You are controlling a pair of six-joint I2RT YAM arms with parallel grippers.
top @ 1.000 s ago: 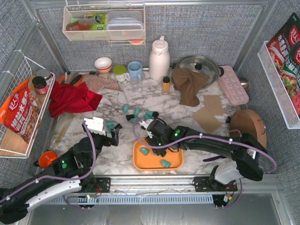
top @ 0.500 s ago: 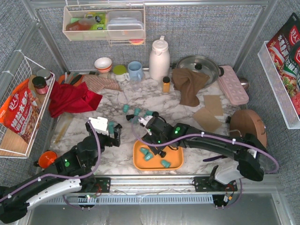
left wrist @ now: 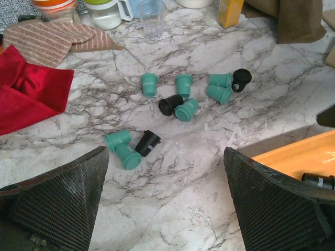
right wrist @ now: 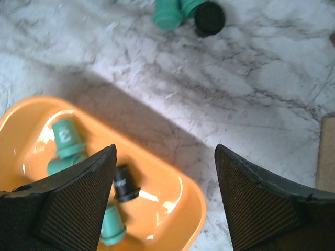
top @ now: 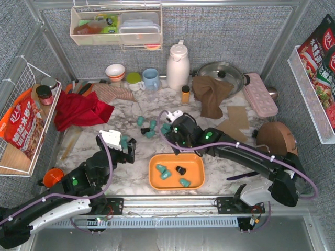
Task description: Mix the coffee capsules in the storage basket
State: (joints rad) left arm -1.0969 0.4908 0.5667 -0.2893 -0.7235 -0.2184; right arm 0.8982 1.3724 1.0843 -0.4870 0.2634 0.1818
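Right hand (right wrist: 164,150) spread, mesh-textured, glossy storage basket (right wrist: 175,208)

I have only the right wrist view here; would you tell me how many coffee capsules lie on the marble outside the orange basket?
Observer: Ten show in the left wrist view: seven teal capsules, three black capsules.
Operator: Which lie nearest the left arm?
Observer: Two teal and one black, just ahead of the left tool.
Operator: Thank you; is that tool holding anything?
Observer: No, it is open with nothing between its fingers.
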